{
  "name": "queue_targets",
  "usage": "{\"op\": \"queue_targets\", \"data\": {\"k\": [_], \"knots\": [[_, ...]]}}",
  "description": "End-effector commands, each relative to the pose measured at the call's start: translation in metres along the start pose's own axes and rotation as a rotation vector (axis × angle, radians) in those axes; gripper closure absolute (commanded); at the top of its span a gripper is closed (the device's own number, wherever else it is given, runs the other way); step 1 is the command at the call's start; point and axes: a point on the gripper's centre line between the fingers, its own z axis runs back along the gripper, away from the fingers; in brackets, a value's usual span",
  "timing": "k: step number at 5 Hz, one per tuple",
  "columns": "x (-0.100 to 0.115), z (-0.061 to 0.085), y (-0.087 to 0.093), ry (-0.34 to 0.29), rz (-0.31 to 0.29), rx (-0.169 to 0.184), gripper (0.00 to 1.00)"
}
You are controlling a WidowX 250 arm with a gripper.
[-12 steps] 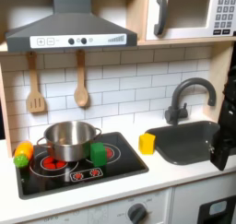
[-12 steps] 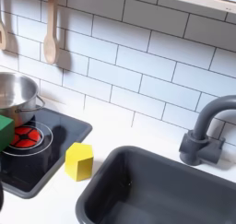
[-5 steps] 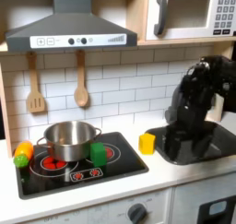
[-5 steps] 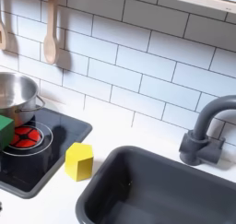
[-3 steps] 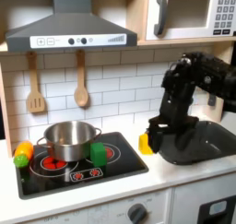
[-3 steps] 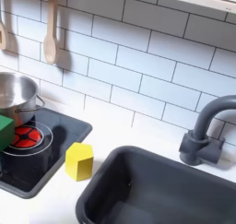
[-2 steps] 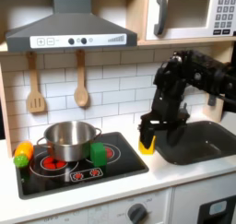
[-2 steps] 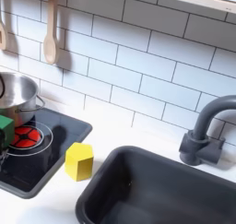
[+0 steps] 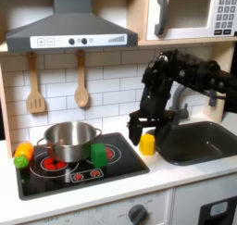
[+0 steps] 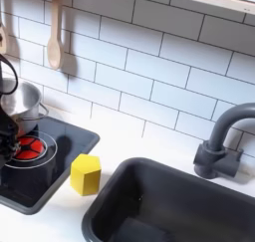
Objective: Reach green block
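Claw (image 9: 142,134) in front of yellow block (image 9: 147,143), apart from green block (image 9: 99,155).

— What is seen behind the counter?
— A white tiled wall (image 9: 111,85), with a range hood (image 9: 69,25) at the first exterior view's left.
— And right?
— A microwave (image 9: 190,13) is mounted above.

First exterior view: the arm (image 9: 185,76) runs off the right edge; the gripper (image 9: 140,134) is open and overlaps the yellow block (image 9: 148,143). Second exterior view: the steel pot (image 10: 22,99) is cut by the left edge.
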Motion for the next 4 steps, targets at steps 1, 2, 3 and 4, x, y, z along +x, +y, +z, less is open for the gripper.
{"op": "queue_targets", "data": {"k": [1, 2, 3, 4], "knots": [[0.034, -0.009, 0.011, -0.019, 0.045, 0.019, 0.0], [0.047, -0.016, 0.017, -0.025, 0.059, 0.027, 0.0], [0.057, -0.021, 0.025, -0.03, 0.07, 0.042, 0.0], [0.065, -0.025, 0.04, -0.037, 0.088, 0.05, 0.0]]}}
